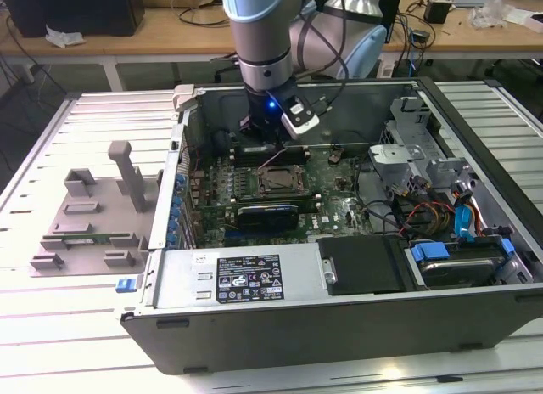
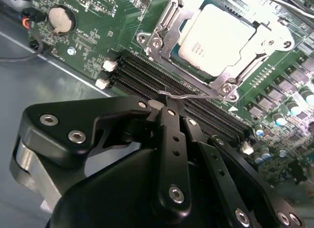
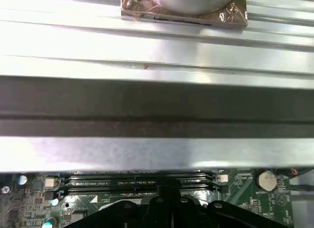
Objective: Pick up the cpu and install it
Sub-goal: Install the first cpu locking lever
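Note:
The cpu, a flat square chip with a dull silver top, lies in the socket on the green motherboard, with the metal socket frame around its edges. My gripper is shut, its black fingers pressed together just short of the socket. A thin wire lever runs right past the fingertips; I cannot tell whether they touch it. In the exterior view the gripper hangs inside the open computer case, over the far side of the socket. In the first wrist view the gripper stands over the memory slots.
The open computer case lies on a slatted metal table. A black card sits near the socket, with cables and a drive bay on the exterior view's right. A grey fixture stands on the left. A coin battery sits on the board.

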`<action>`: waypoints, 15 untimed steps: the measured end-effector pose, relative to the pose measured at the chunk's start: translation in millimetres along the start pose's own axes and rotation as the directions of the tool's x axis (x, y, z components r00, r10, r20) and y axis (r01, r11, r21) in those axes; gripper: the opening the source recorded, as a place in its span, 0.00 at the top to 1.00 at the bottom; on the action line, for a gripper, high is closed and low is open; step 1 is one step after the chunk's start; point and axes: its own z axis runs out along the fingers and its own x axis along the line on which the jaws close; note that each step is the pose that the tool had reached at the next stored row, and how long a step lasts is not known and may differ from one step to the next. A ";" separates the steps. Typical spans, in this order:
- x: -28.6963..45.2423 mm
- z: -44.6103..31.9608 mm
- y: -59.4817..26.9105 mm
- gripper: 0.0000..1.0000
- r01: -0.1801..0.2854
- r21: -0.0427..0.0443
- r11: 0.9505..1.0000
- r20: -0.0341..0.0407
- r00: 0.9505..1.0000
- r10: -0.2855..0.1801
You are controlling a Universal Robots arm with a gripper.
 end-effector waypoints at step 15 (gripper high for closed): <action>-4.1 -27.5 5.8 0.89 0.000 0.000 1.000 0.000 1.000 0.000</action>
